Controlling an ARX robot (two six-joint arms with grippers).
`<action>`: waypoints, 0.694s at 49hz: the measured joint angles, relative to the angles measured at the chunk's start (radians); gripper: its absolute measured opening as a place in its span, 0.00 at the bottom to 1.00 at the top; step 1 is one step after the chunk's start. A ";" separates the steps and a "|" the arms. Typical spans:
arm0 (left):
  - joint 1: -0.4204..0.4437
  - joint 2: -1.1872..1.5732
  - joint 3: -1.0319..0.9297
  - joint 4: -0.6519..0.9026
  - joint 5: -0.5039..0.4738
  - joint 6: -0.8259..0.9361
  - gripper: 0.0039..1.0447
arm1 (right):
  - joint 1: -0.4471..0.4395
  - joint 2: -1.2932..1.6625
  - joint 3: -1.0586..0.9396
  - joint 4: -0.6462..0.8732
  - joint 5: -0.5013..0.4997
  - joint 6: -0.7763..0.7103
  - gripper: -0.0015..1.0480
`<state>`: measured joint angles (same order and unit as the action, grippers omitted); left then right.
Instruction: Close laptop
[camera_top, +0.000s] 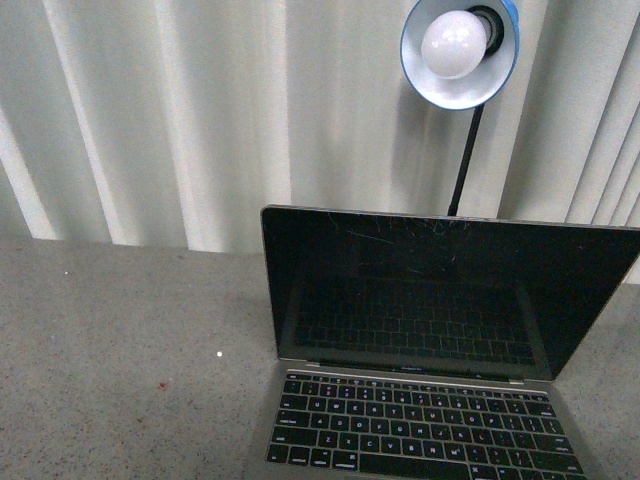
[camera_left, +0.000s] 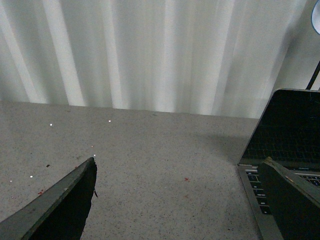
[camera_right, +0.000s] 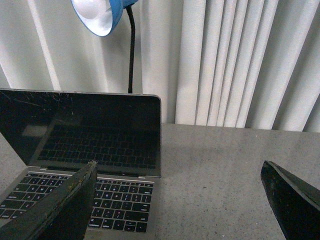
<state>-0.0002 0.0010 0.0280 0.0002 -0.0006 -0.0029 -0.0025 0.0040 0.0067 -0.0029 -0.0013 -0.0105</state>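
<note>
laptop (camera_top: 440, 340) open on table (camera_top: 120, 340), lid raised, screen dark. left pincer (camera_left: 180, 161) released, empty. right pincer (camera_right: 178, 164) released, empty. blue desk lamp (camera_top: 460, 50) behind laptop.

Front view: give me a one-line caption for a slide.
Open laptop with dark, scratched screen on grey table, blue desk lamp behind it.

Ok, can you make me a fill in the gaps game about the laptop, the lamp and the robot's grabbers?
1. The lid of the laptop is ____, not shut.
2. The lamp has a shade coloured ____.
3. The lamp stands ____ the laptop.
4. The left gripper and the right gripper are holding ____.

Missing words: open; blue; behind; nothing.
</note>
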 joint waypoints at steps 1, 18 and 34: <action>0.000 0.000 0.000 0.000 0.000 0.000 0.94 | 0.000 0.000 0.000 0.000 0.000 0.000 0.93; 0.000 0.000 0.000 0.000 0.000 0.000 0.94 | 0.000 0.000 0.000 0.000 0.000 0.000 0.93; 0.000 0.000 0.000 0.000 0.000 0.000 0.94 | 0.000 0.000 0.000 0.000 0.000 0.000 0.93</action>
<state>-0.0002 0.0010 0.0280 0.0002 -0.0006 -0.0032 -0.0025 0.0040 0.0067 -0.0029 -0.0013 -0.0105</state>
